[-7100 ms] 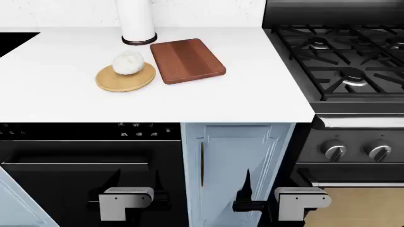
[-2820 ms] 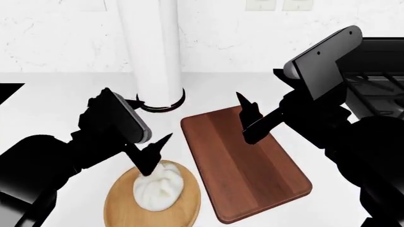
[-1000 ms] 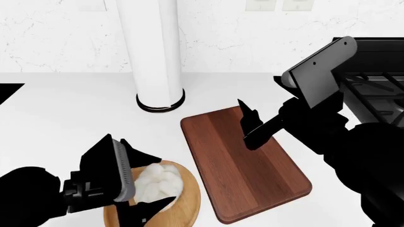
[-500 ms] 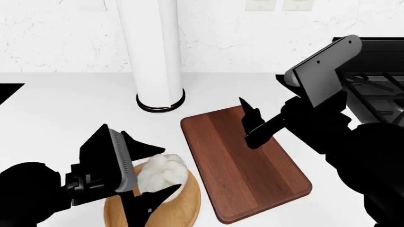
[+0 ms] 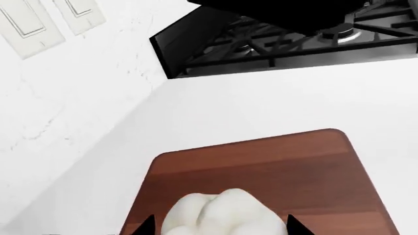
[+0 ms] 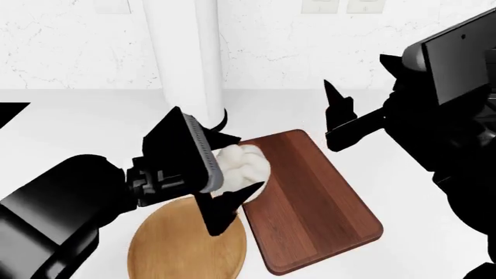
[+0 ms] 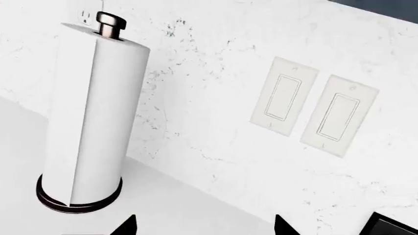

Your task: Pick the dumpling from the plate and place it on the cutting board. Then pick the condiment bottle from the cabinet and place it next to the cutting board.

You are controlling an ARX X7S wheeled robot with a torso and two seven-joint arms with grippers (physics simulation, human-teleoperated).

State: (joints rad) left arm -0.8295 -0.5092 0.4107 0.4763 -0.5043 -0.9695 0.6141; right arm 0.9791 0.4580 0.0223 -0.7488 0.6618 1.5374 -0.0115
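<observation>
My left gripper (image 6: 232, 171) is shut on the white pleated dumpling (image 6: 241, 167) and holds it in the air above the left edge of the dark reddish cutting board (image 6: 314, 200). The round tan plate (image 6: 182, 247) lies bare below and to the left. In the left wrist view the dumpling (image 5: 225, 215) sits between my fingertips (image 5: 145, 226), with the cutting board (image 5: 261, 161) beneath. My right gripper (image 6: 338, 122) is open and empty, raised above the board's far right; in its own view the gripper (image 7: 205, 226) is seen against the wall. The condiment bottle is out of view.
A tall white cylinder with a black base ring (image 6: 190, 64) stands behind the board, also in the right wrist view (image 7: 91, 117). Wall switches (image 7: 313, 105) are on the backsplash. A black gas stove (image 5: 294, 39) lies to the counter's right.
My left gripper has lifted the dumpling off the plate and carried it up and right to the board's left edge. My right gripper has risen and moved right.
</observation>
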